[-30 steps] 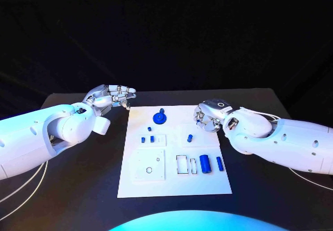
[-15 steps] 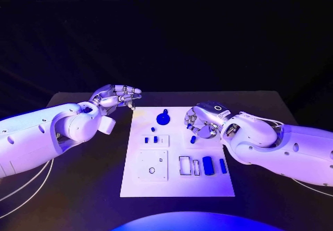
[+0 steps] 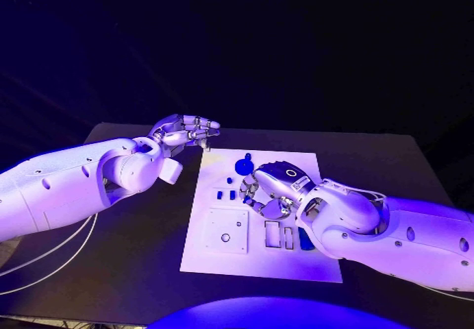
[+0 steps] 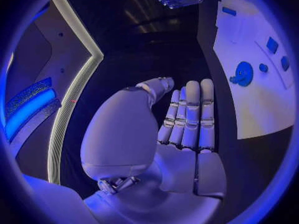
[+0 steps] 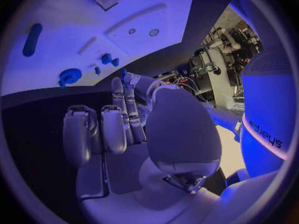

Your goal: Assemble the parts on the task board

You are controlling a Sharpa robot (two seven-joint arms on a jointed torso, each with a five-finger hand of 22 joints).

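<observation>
Tabletop (image 3: 118, 274): black, carrying the white board in its middle.
Board (image 3: 247, 264): flat white plate, long side running away from the robot; near edge bare, raised white panels and cut-outs further up.
Square panel (image 3: 226, 230): on the board's near left part, with a dark oval hole and a small hole in it.
Slots (image 3: 277, 234): two narrow rectangular frames just right of the square panel, in full view beside the right arm.
Small pegs (image 3: 228, 195): two short blue pieces standing side by side on a small raised panel, beyond the square panel.
Right robot hand (image 3: 270, 190): above the board's middle, palm down, fingers curled in and downward; a small blue peg is pinched between their tips.
Right wrist camera: fingers (image 5: 118, 119) bent forward over the board, a small blue peg visible between their tips.
Round knob (image 3: 245, 166): blue disc with a stem, on the board's far part, just beyond the right robot hand.
Left robot hand (image 3: 185, 130): off the board, beside its far left corner, above the tabletop, fingers curled in on nothing seen.
</observation>
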